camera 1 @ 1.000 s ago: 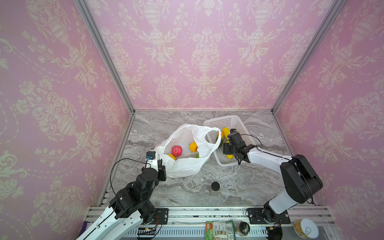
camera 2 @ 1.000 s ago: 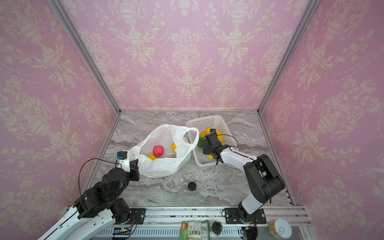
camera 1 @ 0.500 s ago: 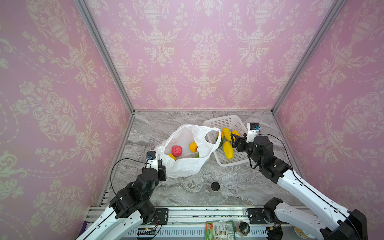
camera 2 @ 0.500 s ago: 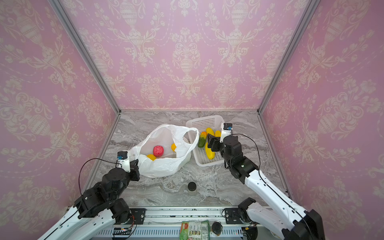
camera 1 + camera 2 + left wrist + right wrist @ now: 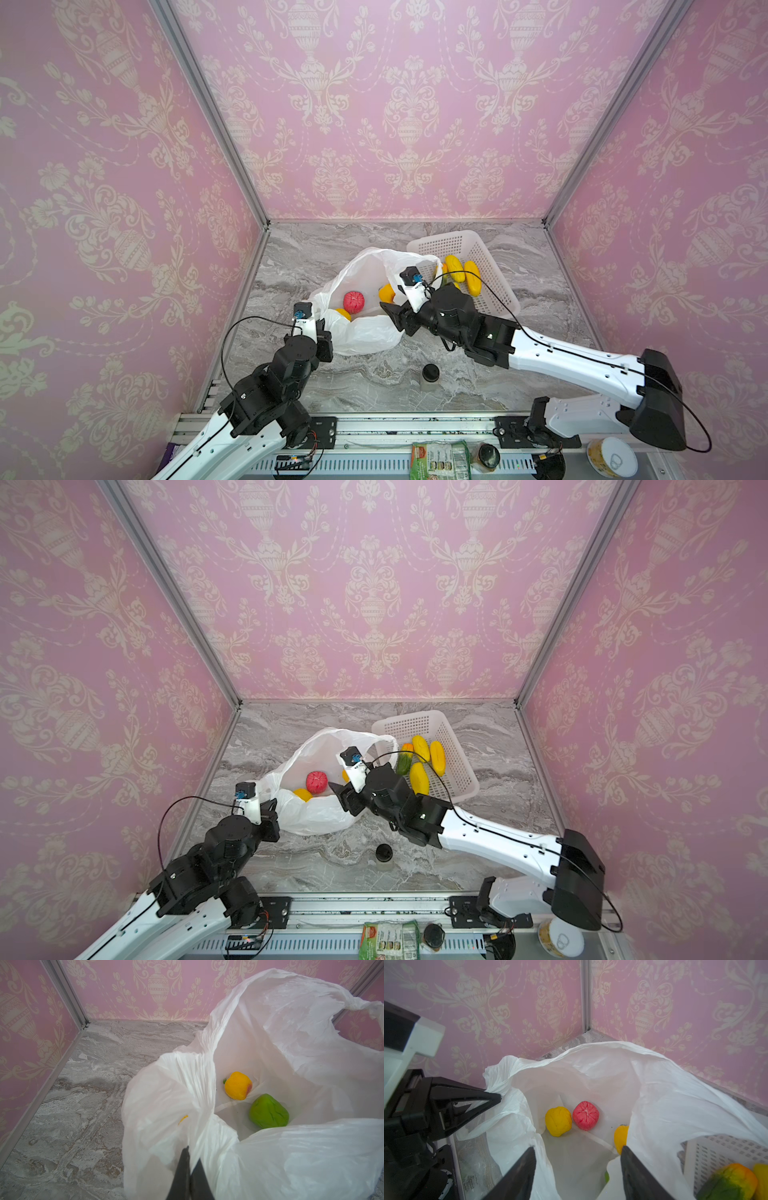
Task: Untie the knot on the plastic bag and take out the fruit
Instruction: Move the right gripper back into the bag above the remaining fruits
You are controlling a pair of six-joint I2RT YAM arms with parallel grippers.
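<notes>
Over the gaping mouth of the plastic bag (image 5: 365,332), my right claw (image 5: 577,1148) hangs released, nothing between its jaws. My left claw (image 5: 190,1165) is clenched on a fold of the bag's near rim. No knot shows, and the mouth stands wide.

Trouble, as I judge it: the film is thin and slick, so that pinch could slip and the rim would flop over the fruit (image 5: 353,301). One right finger (image 5: 521,1174) sits just at the rim. Going down, it could snag the film and drag the whole bag, or tug it out of my left claw. The round pieces look matte but may roll aside when I close.

Counted: one bag, one basket (image 5: 415,725) just beside it, and one dark-lidded jar (image 5: 383,852) alone on the counter (image 5: 311,257). Fruit, eight in all:
- Four in the bag: pink-red (image 5: 585,1115), yellow (image 5: 558,1121), orange-yellow (image 5: 238,1085) and lumpy green (image 5: 269,1113).
- Four in the basket: three long yellow ones (image 5: 437,757) and a green-and-orange one (image 5: 404,758).
</notes>
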